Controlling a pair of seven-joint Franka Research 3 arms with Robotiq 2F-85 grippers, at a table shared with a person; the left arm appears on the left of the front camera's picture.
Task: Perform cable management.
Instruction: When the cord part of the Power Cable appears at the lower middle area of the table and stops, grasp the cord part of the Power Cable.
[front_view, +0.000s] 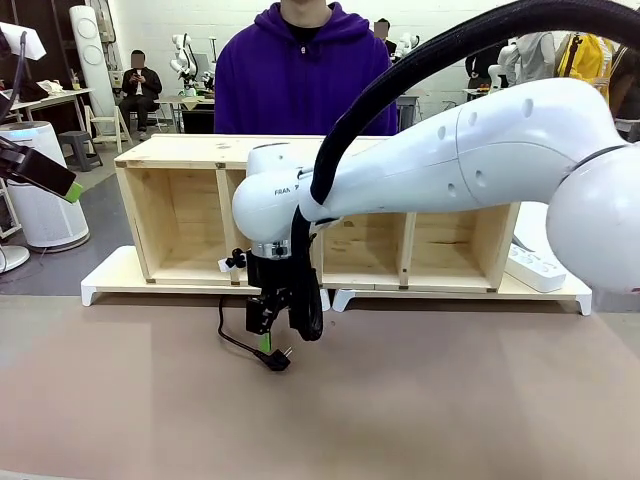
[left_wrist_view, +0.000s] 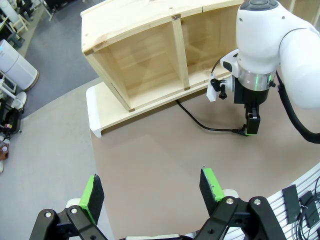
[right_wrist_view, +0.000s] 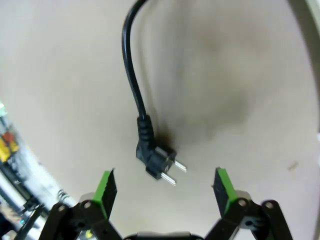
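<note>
Cable: thin, black, two-pin plug

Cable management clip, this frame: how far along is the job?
Early. Done: nothing tidied yet; the cable trails loose from the foot of the wooden shelf across the table. In hand: the right gripper hangs open just above the plug, not gripping it. The left gripper is open, well back. Left: grasp the plug and route the cable.
</note>
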